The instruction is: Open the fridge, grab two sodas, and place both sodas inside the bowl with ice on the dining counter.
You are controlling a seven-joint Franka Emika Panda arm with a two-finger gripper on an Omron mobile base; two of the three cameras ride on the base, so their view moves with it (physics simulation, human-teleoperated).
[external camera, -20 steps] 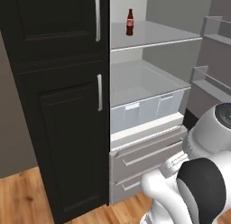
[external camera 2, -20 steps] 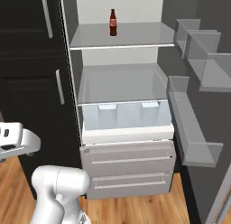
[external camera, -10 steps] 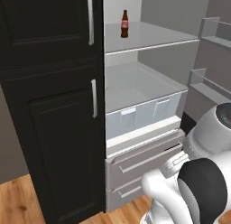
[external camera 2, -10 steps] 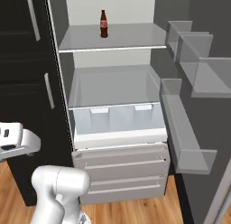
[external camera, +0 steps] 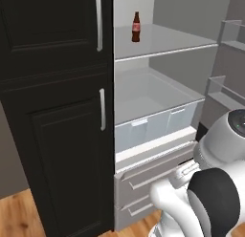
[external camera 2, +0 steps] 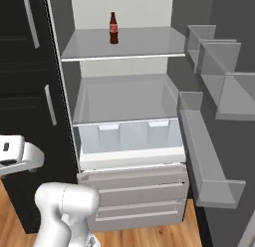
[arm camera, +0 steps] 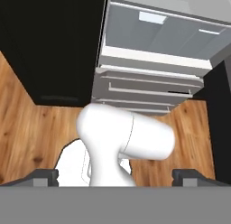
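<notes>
While the fridge (external camera 2: 129,141) stood open, its door swung off to the right with clear bins on the inside, the arm was folded low in front of the two grey drawers. One step of the job looked done: the door was open. The rest remained, judging by the scene, since no soda had been taken and neither bowl nor desk was in sight.

One soda (external camera: 136,27) could be counted, a brown bottle with a red label, upright on the upper shelf (external camera 2: 124,44) about midway from front to back; from the right it appeared at (external camera 2: 113,28). A second bottle could not be made out. Below that shelf sat a bare lower shelf, then a pale crisper bin with two front tabs, then the two drawers.

The tool (arm camera: 115,179) pointed down at the wooden floor and the robot's own body, well apart from the bottle. Its two dark tips sat far apart at the frame's lower corners, so it read as wide and empty.

Two black cabinet doors (external camera: 57,112) with short silver handles flanked the fridge on the left. Reaching the bottle would likely call for raising the arm high.
</notes>
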